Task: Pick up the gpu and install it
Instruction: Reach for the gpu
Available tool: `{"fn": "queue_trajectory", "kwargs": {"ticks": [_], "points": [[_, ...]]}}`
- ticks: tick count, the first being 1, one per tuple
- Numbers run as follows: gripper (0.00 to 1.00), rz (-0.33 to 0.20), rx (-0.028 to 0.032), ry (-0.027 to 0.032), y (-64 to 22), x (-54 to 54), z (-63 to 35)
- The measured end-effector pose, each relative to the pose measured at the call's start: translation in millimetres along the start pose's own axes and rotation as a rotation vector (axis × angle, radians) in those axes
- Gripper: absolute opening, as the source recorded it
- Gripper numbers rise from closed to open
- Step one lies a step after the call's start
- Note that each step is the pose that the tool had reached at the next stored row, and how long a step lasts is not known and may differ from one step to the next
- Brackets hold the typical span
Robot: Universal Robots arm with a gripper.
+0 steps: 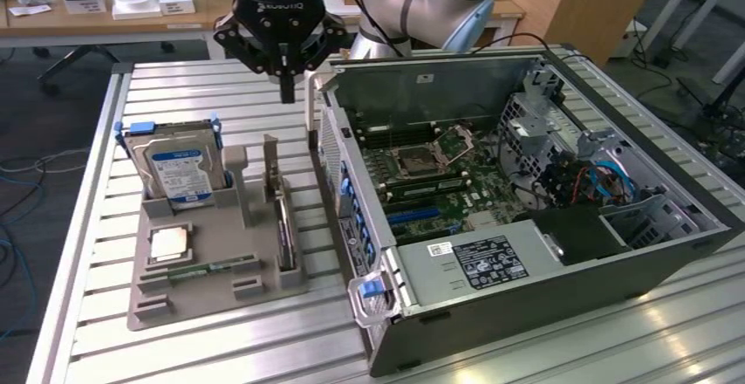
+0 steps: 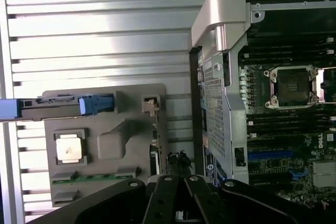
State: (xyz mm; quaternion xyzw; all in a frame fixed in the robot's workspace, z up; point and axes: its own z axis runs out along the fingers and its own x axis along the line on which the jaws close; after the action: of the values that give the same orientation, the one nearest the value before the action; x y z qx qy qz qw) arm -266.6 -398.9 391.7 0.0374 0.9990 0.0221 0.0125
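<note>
Standing upright on its long edge, the gpu [image 1: 281, 218] sits slotted along the grey holder's [image 1: 209, 305] edge nearest the computer case [image 1: 524, 292]. Its length runs parallel to that edge, with the bracket toward the holder's far corner. You have lifted nothing yet. Your gripper [image 1: 288, 92] hangs above the bracket end, closed and empty.

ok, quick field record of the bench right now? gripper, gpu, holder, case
gripper: shut, empty, raised over the table near holder and case, touching nothing
gpu: standing on edge in the holder's slot, not held
holder: gray tray on the slatted table; also carries hard drive, processor chip, memory stick
pc case: open, to the exterior view's right of the holder
motherboard: exposed inside the case
status: gpu not yet picked up
</note>
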Motion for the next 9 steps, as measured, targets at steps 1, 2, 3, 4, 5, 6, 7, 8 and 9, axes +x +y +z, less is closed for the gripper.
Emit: {"fn": "queue_trajectory", "kwargs": {"ticks": [1, 2, 3, 4, 5, 6, 7, 8, 9], "points": [[0.11, 0.0, 0.0, 0.0, -0.1, 0.8, 0.0], [0.11, 0.0, 0.0, 0.0, -0.1, 1.8, -0.1], [0.11, 0.0, 0.0, 0.0, -0.2, 2.6, -0.1], [0.11, 0.0, 0.0, 0.0, -0.3, 3.4, -0.1], [0.11, 0.0, 0.0, 0.0, -0.3, 4.3, -0.1], [0.11, 0.0, 0.0, 0.0, -0.4, 5.2, -0.2], [0.11, 0.0, 0.0, 0.0, -0.4, 6.1, -0.2], [0.11, 0.0, 0.0, 0.0, -0.5, 6.9, -0.2], [0.11, 0.0, 0.0, 0.0001, -0.6, 7.9, -0.2]]}}
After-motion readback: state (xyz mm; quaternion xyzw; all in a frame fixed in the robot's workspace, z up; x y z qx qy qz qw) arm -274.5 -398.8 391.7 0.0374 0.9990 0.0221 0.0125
